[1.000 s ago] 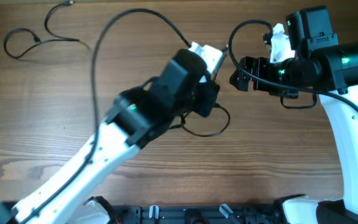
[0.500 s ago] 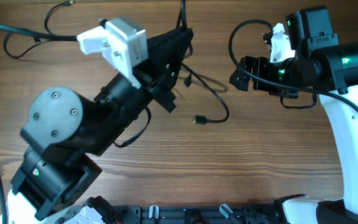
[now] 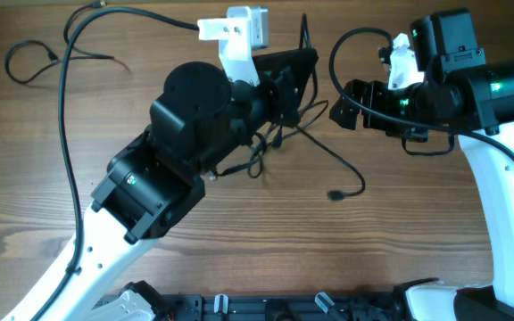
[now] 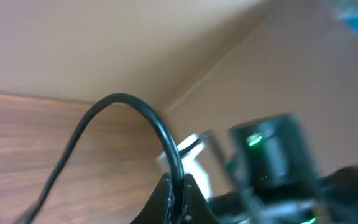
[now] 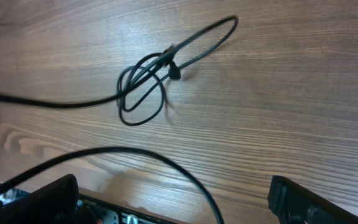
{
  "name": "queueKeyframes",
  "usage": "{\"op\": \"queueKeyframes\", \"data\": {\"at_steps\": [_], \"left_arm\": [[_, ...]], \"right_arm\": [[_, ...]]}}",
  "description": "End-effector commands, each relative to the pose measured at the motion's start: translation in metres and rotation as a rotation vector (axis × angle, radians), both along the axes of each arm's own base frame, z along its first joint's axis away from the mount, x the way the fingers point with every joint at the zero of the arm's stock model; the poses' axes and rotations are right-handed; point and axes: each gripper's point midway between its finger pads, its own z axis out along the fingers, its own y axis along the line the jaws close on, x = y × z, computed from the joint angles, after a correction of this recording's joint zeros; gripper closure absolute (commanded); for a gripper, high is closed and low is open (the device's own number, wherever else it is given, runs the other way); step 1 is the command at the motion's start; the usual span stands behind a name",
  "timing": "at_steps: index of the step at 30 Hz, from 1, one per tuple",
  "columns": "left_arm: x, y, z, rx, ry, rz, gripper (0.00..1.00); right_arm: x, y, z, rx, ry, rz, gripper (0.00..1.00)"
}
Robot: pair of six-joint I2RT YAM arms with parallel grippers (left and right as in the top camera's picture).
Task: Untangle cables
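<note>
My left gripper (image 3: 302, 64) is raised over the table's far middle and shut on a thin black cable (image 4: 122, 99). In the left wrist view the fingers (image 4: 166, 193) pinch it and it arcs up and left. Below the gripper the cables form a knot (image 3: 264, 150), and one strand runs right to a small plug (image 3: 335, 194). The right wrist view shows a knotted loop (image 5: 145, 81) lying on the wood. Another thin cable (image 3: 34, 58) lies at the far left. My right gripper (image 3: 340, 103) is open and empty, just right of the left gripper; its jaws stand wide apart (image 5: 176, 202).
The wooden table (image 3: 418, 232) fills the view. A thick black arm wire (image 3: 65, 134) curves along the left arm, and another (image 3: 351, 40) loops beside the right gripper. The arm bases sit at the near edge (image 3: 266, 308).
My left arm has risen, carrying the cable up with it. The loose plug end has slid right across the table. The right arm has not moved.
</note>
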Motion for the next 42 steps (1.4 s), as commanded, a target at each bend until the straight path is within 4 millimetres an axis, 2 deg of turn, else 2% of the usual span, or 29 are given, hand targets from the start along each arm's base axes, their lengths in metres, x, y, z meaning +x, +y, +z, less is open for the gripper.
{"op": "queueKeyframes", "data": {"at_steps": [1,2,5,7,8,10,11,12,13,14,15,16,18,19,21,22,25,27,30,32,33,35,37,42], "left_arm": [[-0.027,-0.006,0.04,-0.297,0.143,-0.127,0.96],[-0.033,-0.011,0.043,-0.331,0.182,-0.176,0.96],[-0.037,-0.011,0.045,-0.365,0.22,-0.198,0.96],[-0.049,-0.017,0.051,-0.428,0.298,-0.277,0.96],[-0.043,-0.014,0.051,-0.421,0.271,-0.248,0.96],[-0.045,-0.013,0.052,-0.39,0.233,-0.269,0.96],[-0.03,-0.003,0.051,-0.317,0.117,-0.178,0.96],[-0.011,0.013,0.034,-0.25,0.119,-0.056,0.96],[-0.007,0.017,0.02,-0.261,0.213,-0.033,0.96],[-0.009,0.017,0.015,-0.259,0.245,-0.052,0.96],[-0.005,0.02,0.015,-0.224,0.201,-0.039,0.96],[0.006,0.033,0.009,-0.145,0.141,0.037,0.96],[0.002,0.03,0.002,-0.14,0.181,0.009,0.96],[-0.009,0.019,0.012,-0.163,0.161,-0.084,0.96],[-0.059,-0.006,0.073,-0.284,-0.027,-0.432,0.96],[-0.086,-0.005,0.108,-0.375,-0.122,-0.566,0.96],[-0.106,0.002,0.14,-0.536,-0.07,-0.655,0.96],[-0.115,0.001,0.144,-0.541,-0.088,-0.689,0.96],[-0.091,0.004,0.132,-0.473,-0.146,-0.579,0.96],[-0.047,0.015,0.104,-0.38,-0.112,-0.38,0.96],[-0.011,0.031,0.075,-0.285,-0.072,-0.193,0.96],[0.034,0.069,0.033,-0.073,-0.072,0.094,0.96],[0.059,0.112,0.009,0.073,-0.059,0.329,0.96],[0.084,0.186,0.001,0.111,-0.028,0.609,0.96]], "right_arm": [[-0.002,0.003,-0.002,0.008,0.008,0.011,0.0],[-0.001,0.003,-0.001,0.009,0.004,0.011,0.0],[0.0,0.002,-0.001,0.005,-0.002,0.01,0.0],[0.001,-0.004,-0.004,-0.033,-0.003,-0.005,0.0],[0.001,-0.004,-0.004,-0.032,-0.003,-0.006,0.0],[0.003,-0.008,-0.005,-0.053,-0.004,-0.026,0.0],[0.004,-0.013,-0.006,-0.071,-0.004,-0.055,0.0],[0.006,-0.018,-0.006,-0.082,0.002,-0.096,0.0],[0.007,-0.024,-0.007,-0.095,0.011,-0.138,0.0],[0.01,-0.034,-0.008,-0.117,0.01,-0.185,0.0],[0.014,-0.05,-0.009,-0.15,0.009,-0.279,0.0],[0.019,-0.073,-0.01,-0.187,0.013,-0.418,0.0],[0.021,-0.09,-0.01,-0.192,0.018,-0.487,0.0],[0.021,-0.095,-0.01,-0.194,0.018,-0.499,0.0],[0.023,-0.096,-0.009,-0.203,0.004,-0.476,0.0],[0.024,-0.096,-0.009,-0.208,-0.004,-0.46,0.0],[0.026,-0.096,-0.008,-0.204,-0.011,-0.463,0.0],[0.027,-0.096,-0.008,-0.199,-0.011,-0.475,0.0],[0.027,-0.096,-0.008,-0.194,-0.008,-0.486,0.0],[0.026,-0.096,-0.008,-0.195,-0.004,-0.486,0.0],[0.025,-0.096,-0.008,-0.196,-0.003,-0.485,0.0],[0.023,-0.096,-0.009,-0.2,0.006,-0.482,0.0],[0.022,-0.096,-0.01,-0.203,0.013,-0.481,0.0],[0.021,-0.096,-0.01,-0.205,0.017,-0.479,0.0]]}}
